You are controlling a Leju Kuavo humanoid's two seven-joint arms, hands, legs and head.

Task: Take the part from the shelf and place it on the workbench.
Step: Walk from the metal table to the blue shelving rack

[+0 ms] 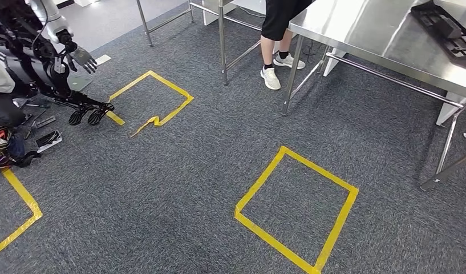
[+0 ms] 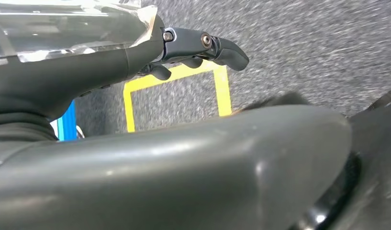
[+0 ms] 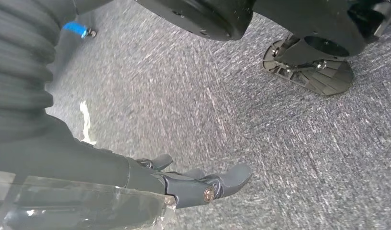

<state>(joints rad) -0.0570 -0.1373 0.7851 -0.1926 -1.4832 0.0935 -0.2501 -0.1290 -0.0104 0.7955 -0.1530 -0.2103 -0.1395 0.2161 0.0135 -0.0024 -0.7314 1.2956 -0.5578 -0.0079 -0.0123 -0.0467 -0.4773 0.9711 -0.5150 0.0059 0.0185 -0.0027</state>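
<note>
The steel workbench (image 1: pixel 356 25) runs along the upper right of the head view. A black moulded part (image 1: pixel 444 28) lies on its far right end. In the left wrist view my left hand (image 2: pixel 112 72) hangs above the carpet, its dark fingers (image 2: pixel 203 45) stretched out and slightly bent, with nothing in them. My right hand (image 3: pixel 112 167) also hangs over the carpet, its fingers (image 3: pixel 217 182) spread loosely and holding nothing. A clear plastic film covers the back of each hand.
A person's legs in white shoes (image 1: pixel 274 71) stand by the workbench legs. Another humanoid robot (image 1: pixel 42 63) stands at the upper left beside loose clutter. Yellow tape squares (image 1: pixel 299 211) (image 1: pixel 153 100) mark the grey carpet, and one yellow tape square (image 2: pixel 184 91) lies below my left hand.
</note>
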